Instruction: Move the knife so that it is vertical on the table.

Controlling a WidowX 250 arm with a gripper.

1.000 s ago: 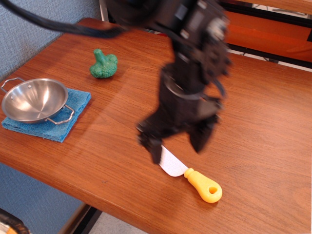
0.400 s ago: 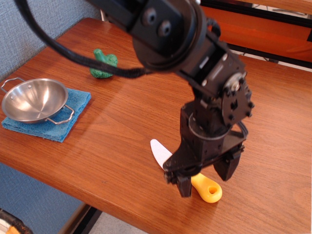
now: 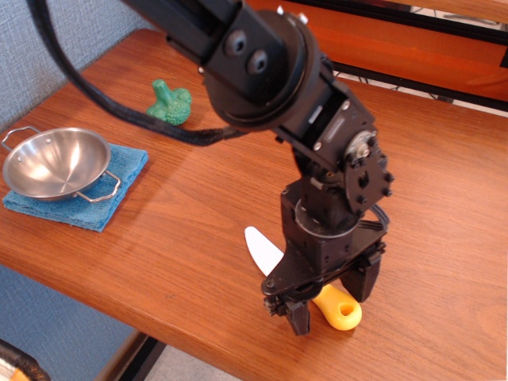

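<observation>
The knife lies flat on the reddish-brown table (image 3: 444,198) near the front edge, slanting from upper left to lower right. Its pale white blade (image 3: 259,249) points up-left and its yellow handle (image 3: 341,308), with the hole at its end, points down-right. My black gripper (image 3: 329,299) is down over the join of handle and blade. Its two fingers stand apart, one on each side of the handle, so it is open and straddling the knife. The middle of the knife is hidden behind the gripper.
A steel bowl (image 3: 55,161) sits on a blue cloth (image 3: 107,198) at the left edge. A green toy broccoli (image 3: 169,102) stands at the back left. The table's front edge (image 3: 238,361) runs just below the gripper. A black cable loops over the upper left.
My arm has swung right and down, from over the blade to over the handle. The fingers now sit lower around the handle. The knife has not moved.
</observation>
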